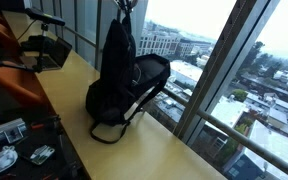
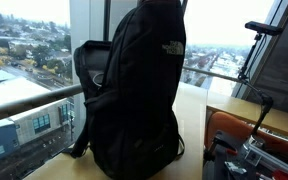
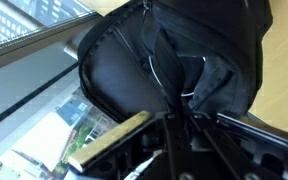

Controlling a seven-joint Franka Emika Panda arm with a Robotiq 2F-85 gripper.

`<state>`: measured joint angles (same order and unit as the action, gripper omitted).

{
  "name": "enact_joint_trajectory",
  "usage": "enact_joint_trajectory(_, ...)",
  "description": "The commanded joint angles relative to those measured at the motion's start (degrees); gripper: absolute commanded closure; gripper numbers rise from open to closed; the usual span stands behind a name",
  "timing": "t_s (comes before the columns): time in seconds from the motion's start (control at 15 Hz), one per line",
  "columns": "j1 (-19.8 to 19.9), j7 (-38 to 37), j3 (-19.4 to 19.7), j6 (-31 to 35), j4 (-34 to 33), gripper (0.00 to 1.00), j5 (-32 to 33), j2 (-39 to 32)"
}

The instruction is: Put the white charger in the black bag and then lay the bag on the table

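Observation:
The black bag (image 1: 124,85) stands upright on the table (image 1: 159,150) by the window, its top lifted. It fills the middle of an exterior view (image 2: 134,95) and the wrist view (image 3: 174,50). My gripper (image 1: 124,8) is at the bag's top and shut on its upper fabric or handle; in the wrist view the fingers (image 3: 176,118) meet on black fabric. A thin white cable (image 3: 191,92), the white charger's, curves among the bag's folds. The plug block is hidden.
A tall window with a metal railing (image 2: 24,105) runs along the table's far edge. Orange chairs (image 1: 14,80) and a dark device (image 1: 44,50) lie to the side of the bag. Cluttered gear (image 1: 14,150) sits beside the table. A chair (image 2: 254,125) stands near the table (image 2: 194,105).

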<state>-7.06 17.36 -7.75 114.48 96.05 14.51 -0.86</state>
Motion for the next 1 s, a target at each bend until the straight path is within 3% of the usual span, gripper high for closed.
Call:
enact_joint_trajectory(0.0, -0.68, -5.64, -0.31, -4.62, -5.45, 0.98, 0.25, 1.02)
enact_joint_trajectory(0.67, -9.03, -21.72, -7.72, -11.18, -8.08, 0.98, 6.8, -1.04)
enact_joint_trajectory(0.93, -9.93, -23.55, -7.99, -11.35, -8.02, 0.98, 7.55, -1.44)
